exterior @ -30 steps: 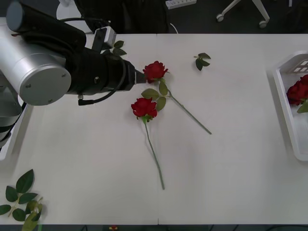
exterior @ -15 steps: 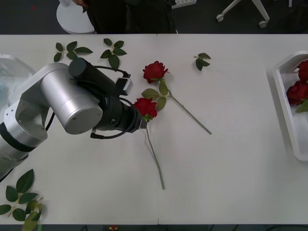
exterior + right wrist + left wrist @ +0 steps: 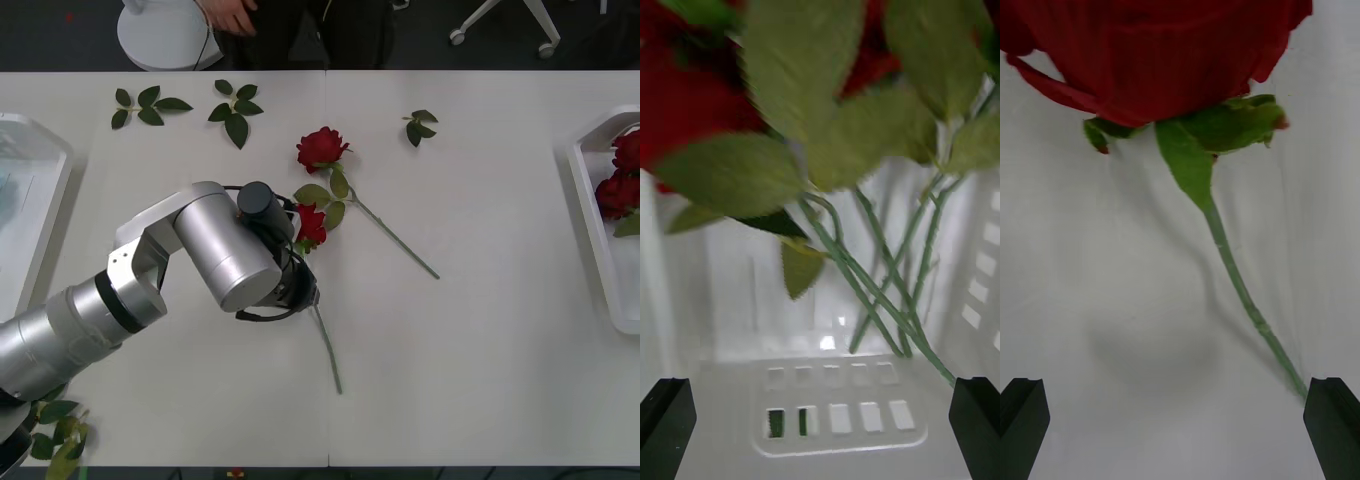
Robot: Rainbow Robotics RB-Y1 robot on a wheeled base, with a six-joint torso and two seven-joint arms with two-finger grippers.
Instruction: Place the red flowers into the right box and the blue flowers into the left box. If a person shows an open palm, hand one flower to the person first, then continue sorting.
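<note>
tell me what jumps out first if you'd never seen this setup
The big silver left arm reaches across the white table, its left pincer open over the stem of a red rose near the table's middle. A second red rose lies just beyond it. At the table's right edge, the right box already holds red roses, and the right pincer hangs open inside it.

Dark floor behind a white table.

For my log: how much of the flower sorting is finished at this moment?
Done: several red roses lie in the right box. In hand: the left gripper, open, hovers over the near rose on the table. Left: that rose and the far rose.
</note>
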